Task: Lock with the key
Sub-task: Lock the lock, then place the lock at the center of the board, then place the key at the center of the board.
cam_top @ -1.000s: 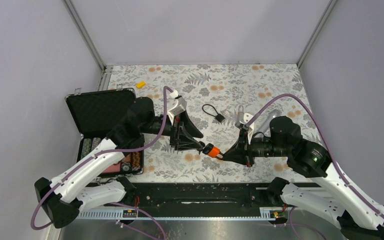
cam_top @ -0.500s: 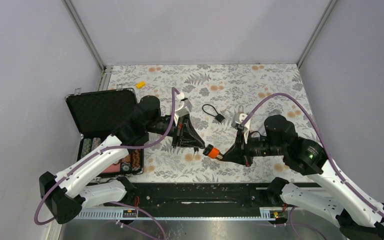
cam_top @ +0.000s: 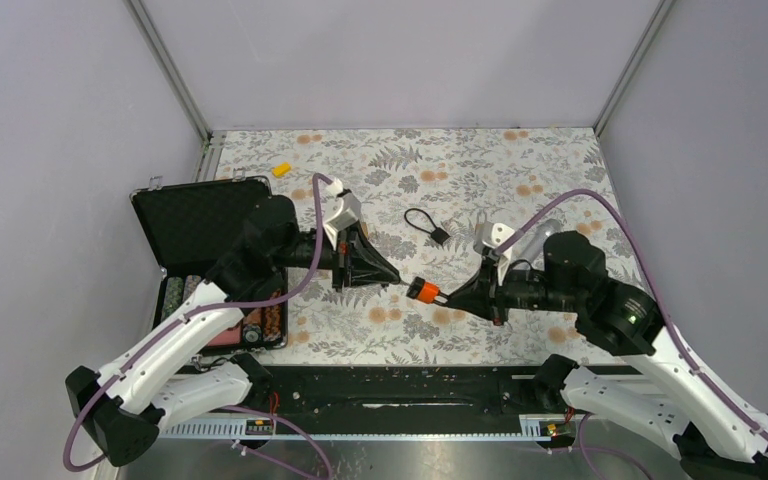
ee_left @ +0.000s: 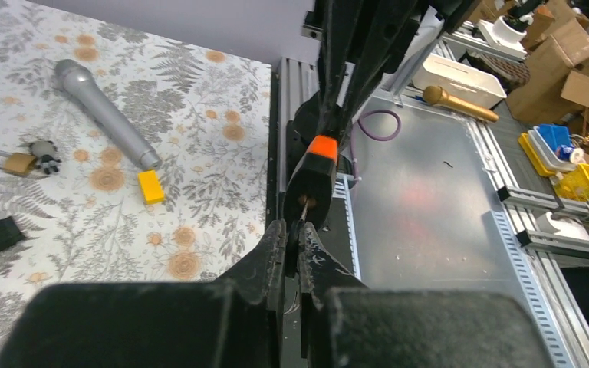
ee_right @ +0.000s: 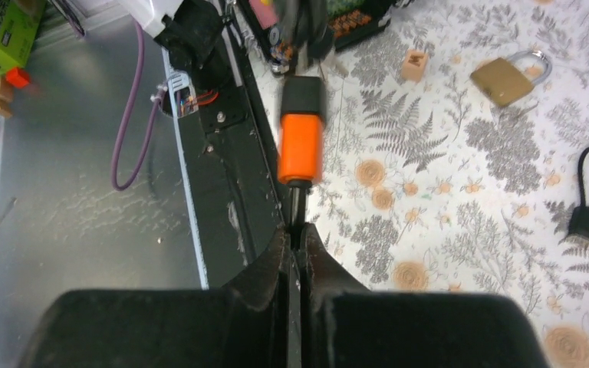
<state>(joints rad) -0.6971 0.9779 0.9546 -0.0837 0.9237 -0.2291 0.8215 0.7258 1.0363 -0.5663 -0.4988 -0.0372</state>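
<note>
An orange-and-black padlock hangs above the mat near the table's front edge, stretched between my two grippers. My left gripper (cam_top: 397,281) is shut on a key at its black end (ee_left: 312,184), seen close up between the left fingertips (ee_left: 276,238). My right gripper (ee_right: 295,234) is shut on the silver shackle that leaves the orange body (ee_right: 301,138). Another lock, a small brass padlock (ee_right: 500,80) with a silver shackle, lies flat on the mat beyond the key, untouched. It also shows at the left edge of the left wrist view (ee_left: 17,162).
An open black case (cam_top: 200,220) with poker chips sits at the left. A small black cable lock (cam_top: 440,236) lies mid-mat. A silver microphone (ee_left: 103,115) and a yellow block (ee_left: 151,186) lie near the brass padlock, and a wooden cube (ee_right: 414,65) beside it.
My left gripper has gone from open to shut on the key at the black end of the padlock. Both arms and the padlock have shifted slightly towards the far side.
</note>
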